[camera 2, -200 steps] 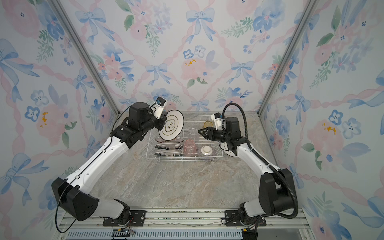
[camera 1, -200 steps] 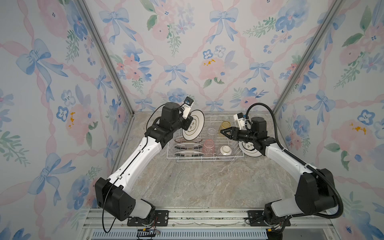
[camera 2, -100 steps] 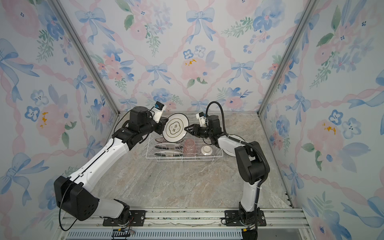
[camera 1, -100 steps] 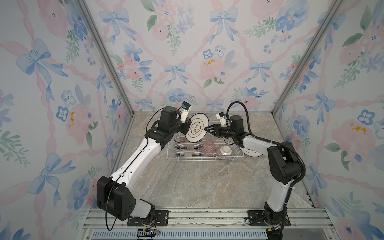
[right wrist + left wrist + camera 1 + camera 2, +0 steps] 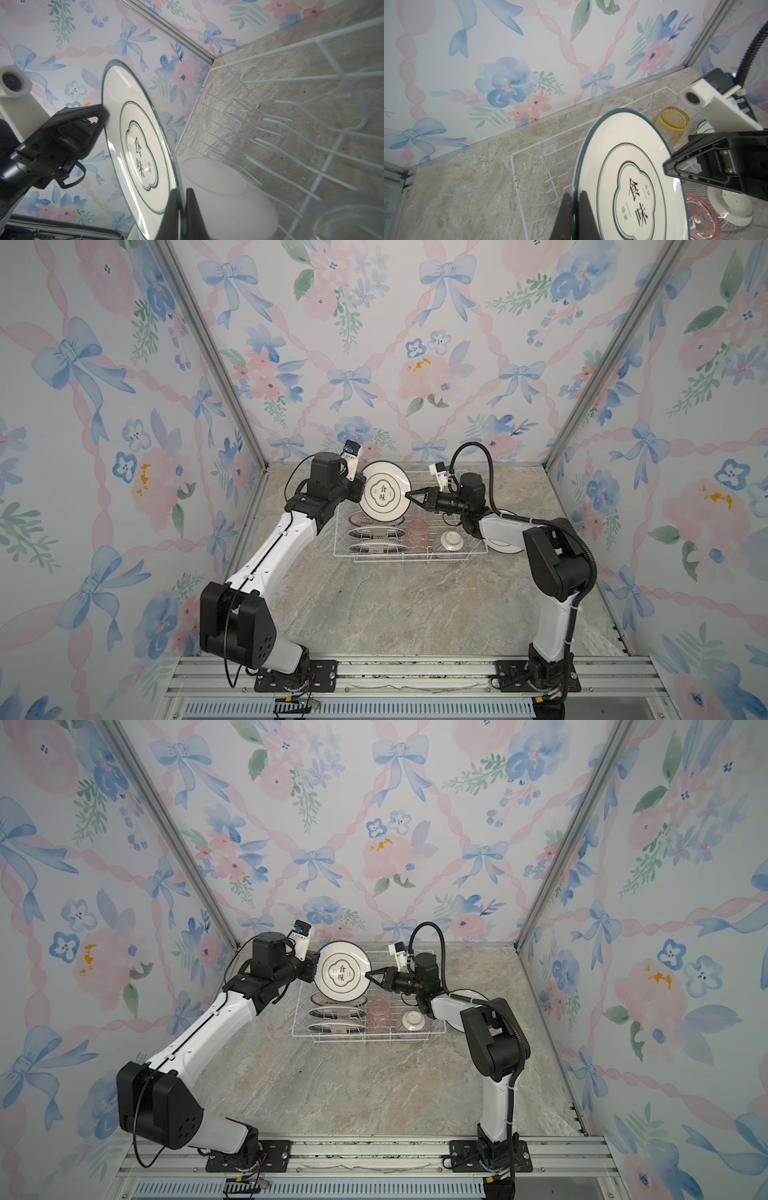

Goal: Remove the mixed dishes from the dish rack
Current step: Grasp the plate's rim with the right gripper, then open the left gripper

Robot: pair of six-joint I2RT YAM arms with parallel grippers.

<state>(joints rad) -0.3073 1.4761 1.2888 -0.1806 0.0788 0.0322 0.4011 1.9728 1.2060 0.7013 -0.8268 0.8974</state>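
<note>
Both tools on one dish here! My left tool [image 5: 361, 490] is pinched narrow on one edge of the plate [image 5: 384, 494], and my right tool [image 5: 409, 493] is clamped narrow on the opposite edge. The plate stands upright between them, clear above the dish rack [image 5: 415, 559].

Why two grips? I read this as a handover. A plate [image 5: 505, 546] already lies flat on the bench [image 5: 395, 605] beneath my right arm, beside the rack, so that looks like the stacking spot, and it is on the right tool's side.

Why the edges? The thin rim is the only part that fits between my fingers, and both wrist views show it seated there.

Below the tools three racked plates [image 5: 376, 531] wait in the prongs, with a pink tumbler [image 5: 417, 533] and an upturned bowl [image 5: 451, 540] under the right tool. A yellow tumbler [image 5: 670, 122] sits beyond it.

My call is that the left tool must let go before the right one pulls, or the two will fight over a slippery glazed rim.
</note>
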